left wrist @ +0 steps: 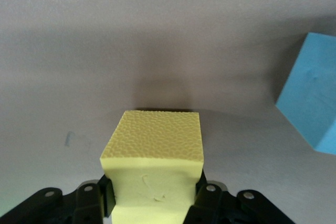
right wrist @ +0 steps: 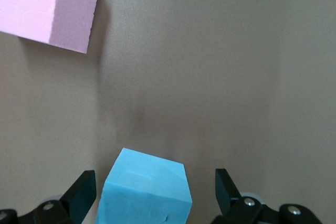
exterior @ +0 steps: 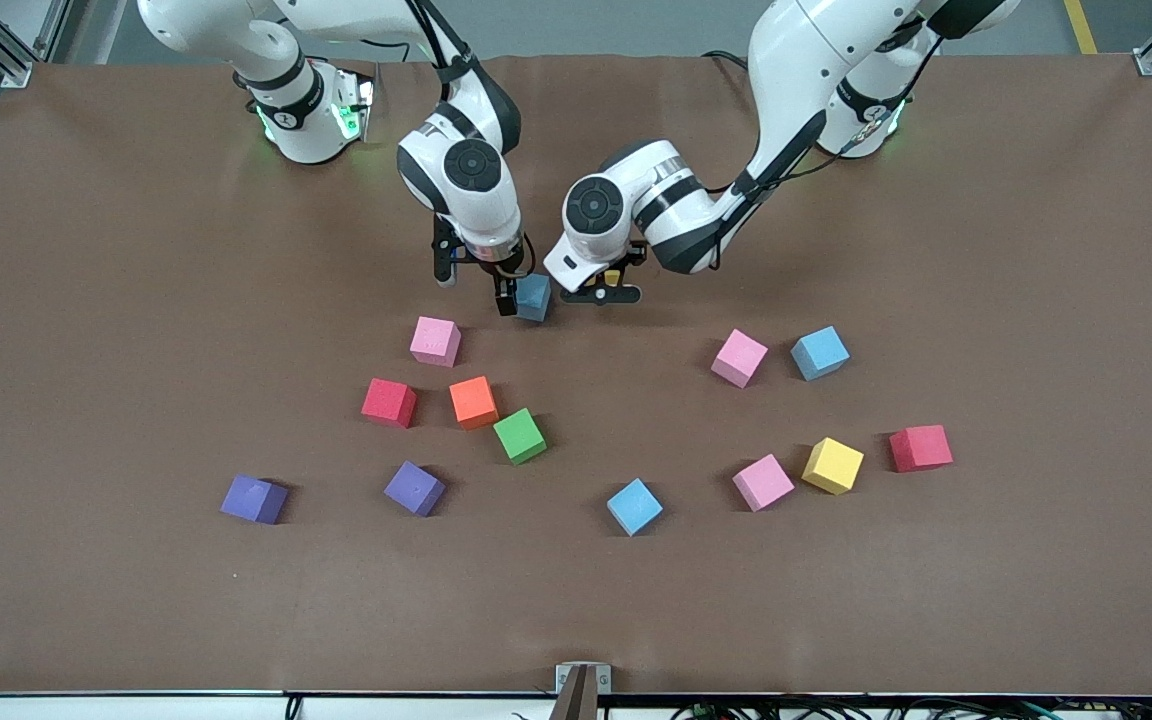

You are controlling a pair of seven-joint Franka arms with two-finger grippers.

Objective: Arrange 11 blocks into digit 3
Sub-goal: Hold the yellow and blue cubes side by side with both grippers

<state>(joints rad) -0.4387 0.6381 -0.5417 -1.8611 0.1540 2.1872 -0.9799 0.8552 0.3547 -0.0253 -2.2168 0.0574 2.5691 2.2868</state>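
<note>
Barely begun: upper centre of the front view, the left tool grips a yellow block; the right tool stands open around a blue block. Other blocks lie scattered mid-surface, no digit formed.

Left wrist view: left gripper clamps a yellow cube between its black fingers, which press its two side faces. Cube's pebbled face is turned toward the camera; a dark shadow lies on the cloth just past it. One blue cube sits at the frame edge, apart from the yellow one.
</note>
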